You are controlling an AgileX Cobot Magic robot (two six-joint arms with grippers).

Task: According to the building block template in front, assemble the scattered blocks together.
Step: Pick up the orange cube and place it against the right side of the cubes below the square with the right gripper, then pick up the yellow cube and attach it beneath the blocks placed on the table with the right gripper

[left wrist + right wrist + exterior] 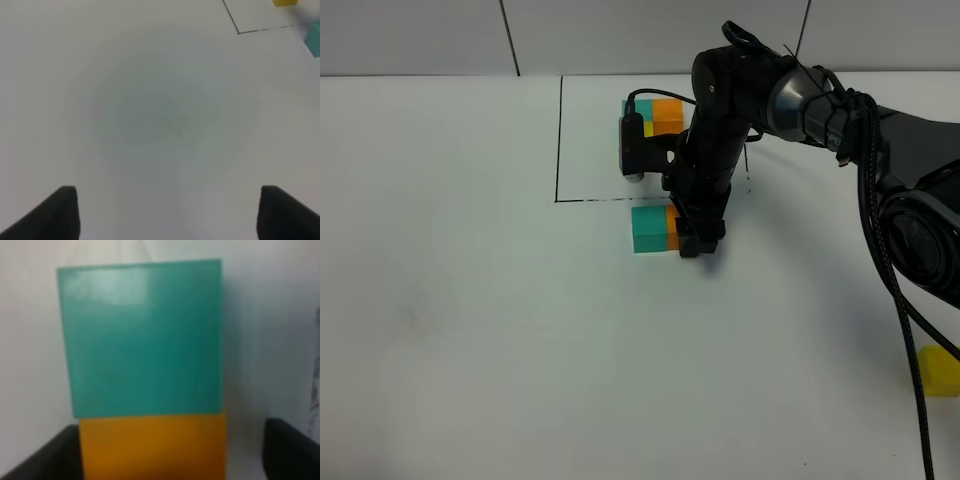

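My right arm (840, 110) reaches in from three o'clock, wrist bent steeply down, and my right hand (692, 242) points straight down with its fingers (290, 450) parted. My left hand (167, 215) hovers, fingers (50, 215) spread wide.

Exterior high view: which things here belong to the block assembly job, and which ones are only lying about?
Belong to the job:
building block template; teal cube; orange cube, touching the teal one; yellow cube, far off at the right edge.

Only lying about:
no loose objects that I can see; the rest is the white table and the arm's black cable.
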